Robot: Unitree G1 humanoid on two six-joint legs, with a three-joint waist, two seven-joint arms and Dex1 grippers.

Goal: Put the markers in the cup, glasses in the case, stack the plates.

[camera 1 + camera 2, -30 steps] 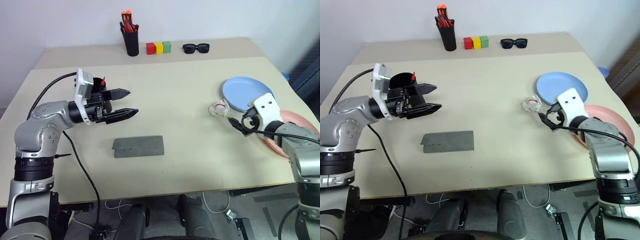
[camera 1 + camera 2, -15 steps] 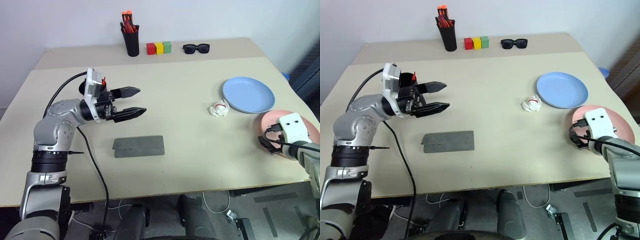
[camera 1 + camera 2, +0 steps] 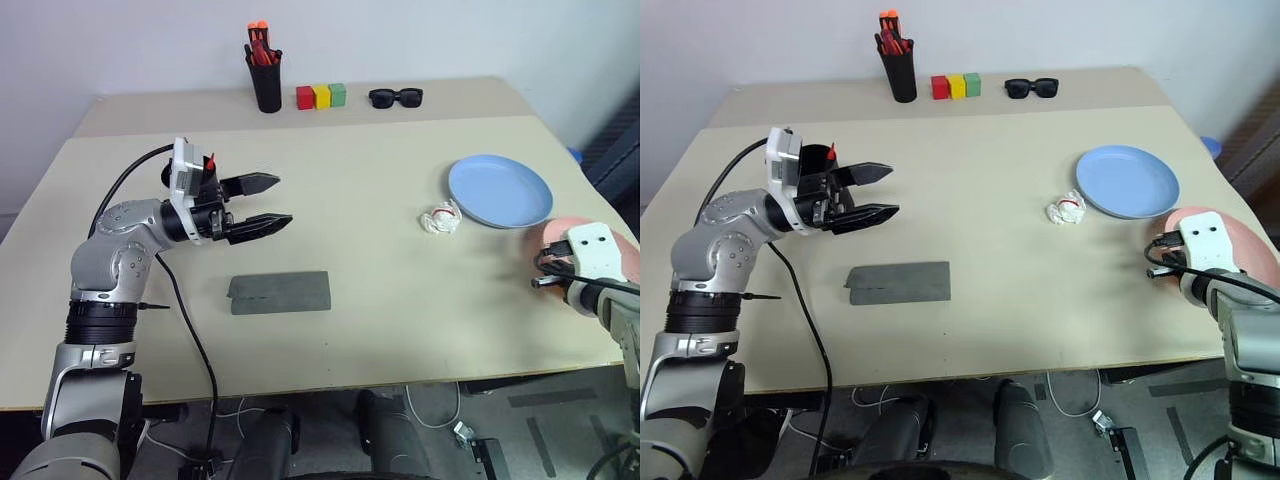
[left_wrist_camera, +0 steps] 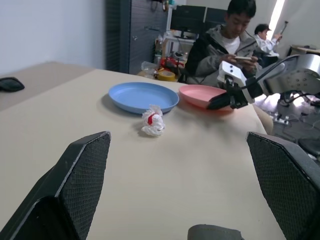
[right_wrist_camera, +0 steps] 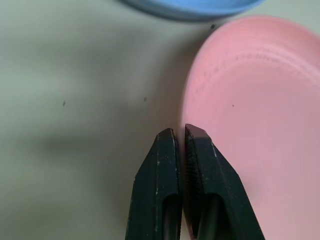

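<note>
The pink plate sits at the table's right edge, its rim pinched between the closed fingers of the right end effector; stacking looks just begun. The blue plate lies apart, just behind it. The grey case lies shut near the front, so the glasses step appears undone; the glasses lie at the back of the table. The left end effector hovers wide open and empty over the table. The black cup stands behind its wrist with something red poking up, perhaps a marker.
</note>
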